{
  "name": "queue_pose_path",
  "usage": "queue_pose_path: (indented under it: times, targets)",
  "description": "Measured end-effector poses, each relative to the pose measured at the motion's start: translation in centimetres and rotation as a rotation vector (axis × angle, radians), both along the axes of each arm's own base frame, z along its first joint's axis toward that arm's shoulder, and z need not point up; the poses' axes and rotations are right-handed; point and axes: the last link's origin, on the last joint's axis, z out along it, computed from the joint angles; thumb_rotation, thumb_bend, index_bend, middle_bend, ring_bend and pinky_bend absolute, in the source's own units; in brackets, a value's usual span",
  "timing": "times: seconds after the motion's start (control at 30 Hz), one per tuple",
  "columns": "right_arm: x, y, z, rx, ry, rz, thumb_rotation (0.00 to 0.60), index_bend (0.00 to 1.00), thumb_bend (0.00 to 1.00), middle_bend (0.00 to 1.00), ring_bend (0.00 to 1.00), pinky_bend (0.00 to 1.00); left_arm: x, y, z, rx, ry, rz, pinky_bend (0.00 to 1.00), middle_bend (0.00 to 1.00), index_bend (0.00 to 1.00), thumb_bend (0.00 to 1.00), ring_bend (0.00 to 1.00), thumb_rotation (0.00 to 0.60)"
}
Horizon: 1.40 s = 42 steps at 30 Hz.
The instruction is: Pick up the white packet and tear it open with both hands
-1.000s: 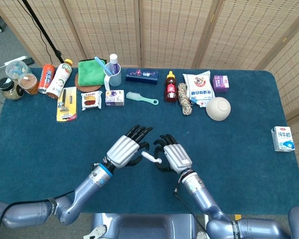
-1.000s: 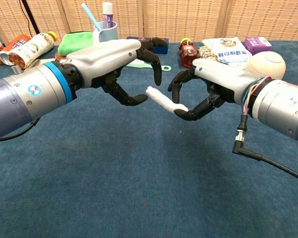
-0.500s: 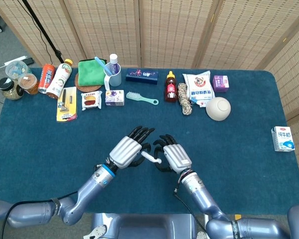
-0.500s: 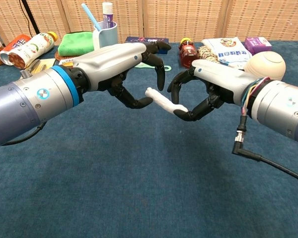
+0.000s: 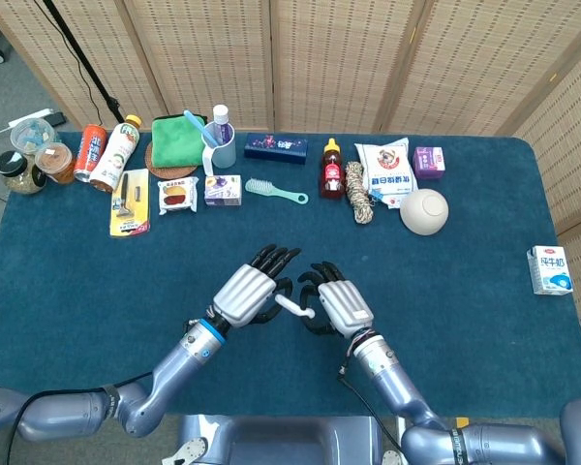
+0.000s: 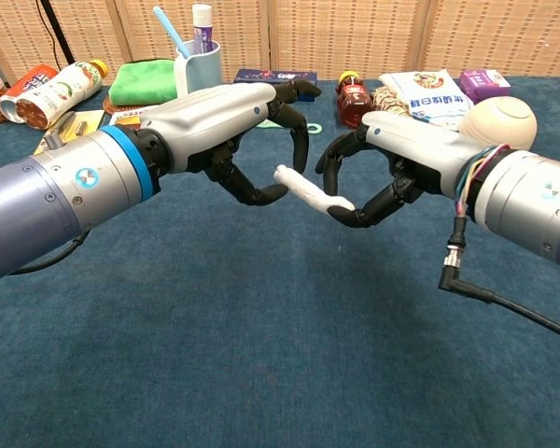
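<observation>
My right hand [image 6: 378,173] holds the white packet [image 6: 303,189] above the blue table [image 5: 484,291], pinched between thumb and curled fingers at the packet's right end; the packet sticks out leftward and slightly upward from that grip, a narrow white strip in the air between my two hands; my left hand [image 6: 233,121] has its thumb tip touching or just beside the packet's free left end, with the other fingers arched over it and their tips hanging just above; from the chest view I cannot tell whether the left fingers actually clamp the strip, so the left hand looks narrow but not surely gripping; in the head view both hands [image 5: 244,293] [image 5: 341,305] sit near the table's front middle, backs up, fingertips almost meeting over the packet [image 5: 292,307]; along the far edge lie a white bowl [image 5: 424,211], a flour-like bag [image 5: 384,170], a small sauce bottle [image 5: 331,170], a teal brush [image 5: 275,191], a cup with a toothbrush [image 5: 219,143] and a green cloth [image 5: 178,133]; a milk carton [image 5: 549,269] lies well apart at the right edge.
</observation>
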Motion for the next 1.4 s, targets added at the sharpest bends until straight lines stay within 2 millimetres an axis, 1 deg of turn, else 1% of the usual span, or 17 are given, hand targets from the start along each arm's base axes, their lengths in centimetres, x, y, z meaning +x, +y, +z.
queue_pose_path:
  times: [0.3,0.53,0.8,1.0,1.4]
  targets:
    - [-0.23,-0.06,0.08,-0.001,0.003,-0.004,0.600,0.58,0.47,0.24,0.08,0.00,0.16,-0.03,-0.24,0.000,-0.005,0.007,0.03,0.02,0.56,0.35,0.00,0.600]
    - [-0.41,-0.09,0.20,-0.002,0.003,-0.009,0.600,0.58,0.47,0.24,0.08,0.00,-0.01,0.02,-0.42,0.000,-0.003,0.017,0.03,0.04,0.60,0.35,0.00,0.600]
    - [-0.58,-0.11,0.24,0.000,0.003,-0.012,0.600,0.58,0.47,0.24,0.08,0.00,-0.08,0.10,-0.55,0.001,-0.008,0.028,0.03,0.07,0.64,0.35,0.00,0.600]
    - [-0.68,-0.18,0.33,-0.002,0.006,-0.012,0.600,0.58,0.47,0.24,0.08,0.00,-0.18,0.24,-0.46,0.002,-0.014,0.043,0.03,0.08,0.68,0.35,0.00,0.600]
    - [-1.00,-0.48,0.76,-0.020,0.014,-0.015,0.600,0.59,0.47,0.24,0.08,0.00,-0.57,0.66,0.17,0.012,-0.017,0.062,0.03,0.08,0.70,0.35,0.00,0.600]
